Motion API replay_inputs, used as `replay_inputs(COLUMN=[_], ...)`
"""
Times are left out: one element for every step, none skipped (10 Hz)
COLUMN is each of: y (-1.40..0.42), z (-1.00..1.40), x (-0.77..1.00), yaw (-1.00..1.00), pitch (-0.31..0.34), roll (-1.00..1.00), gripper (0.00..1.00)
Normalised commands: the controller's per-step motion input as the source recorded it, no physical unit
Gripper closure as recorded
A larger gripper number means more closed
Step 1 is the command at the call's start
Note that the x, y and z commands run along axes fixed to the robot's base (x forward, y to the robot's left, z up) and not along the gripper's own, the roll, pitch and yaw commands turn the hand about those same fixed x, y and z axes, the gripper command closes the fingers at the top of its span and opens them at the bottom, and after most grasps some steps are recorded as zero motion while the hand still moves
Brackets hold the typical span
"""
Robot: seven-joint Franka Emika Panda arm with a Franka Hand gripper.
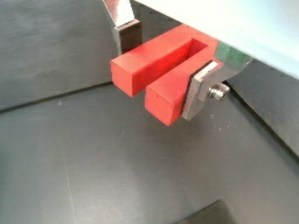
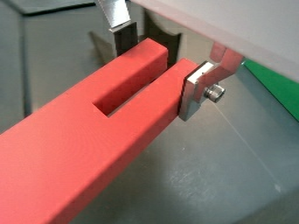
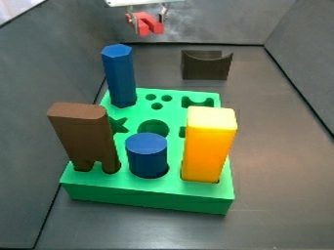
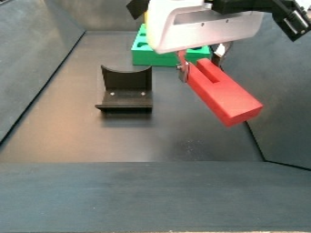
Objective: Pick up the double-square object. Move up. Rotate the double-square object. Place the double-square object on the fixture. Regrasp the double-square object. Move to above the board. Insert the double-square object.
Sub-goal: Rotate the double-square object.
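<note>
My gripper (image 4: 195,60) is shut on the red double-square object (image 4: 223,91) and holds it in the air, its long end slanting down and away from the fingers. Both wrist views show the grooved red block (image 1: 158,74) (image 2: 93,131) between the silver fingers (image 1: 202,89), with the gripper (image 1: 166,63) (image 2: 162,63) clamped across one end. The dark fixture (image 4: 124,89) (image 3: 204,64) stands on the floor to one side of the block and lower, with nothing on it. The green board (image 3: 156,187) (image 4: 145,52) lies beyond the fixture. In a side view the gripper (image 3: 147,21) is small at the far end.
On the board stand a tall blue hexagonal peg (image 3: 119,74), a brown notched block (image 3: 81,137), a blue cylinder (image 3: 147,154) and a yellow square block (image 3: 210,145). Grey walls enclose the dark floor (image 4: 134,136).
</note>
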Motion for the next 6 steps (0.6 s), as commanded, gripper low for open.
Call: replay_inputs(y=[0.01,0.01,0.01,0.01,0.01,0.01], z=[-0.03,-0.03,-0.03,-0.02,-0.02,-0.02], x=[0.02,0.02,0.02,0.02,0.02,0.02], yaw=[-1.0,-1.0,-1.0,-1.0,-1.0,-1.0], pitch=[-0.002,-0.002,-0.002,-0.002,-0.002,-0.002], roll=[0.0,0.0,0.0,0.0,0.0,0.0], gripper=[1.0,1.0,1.0,1.0,1.0,1.0])
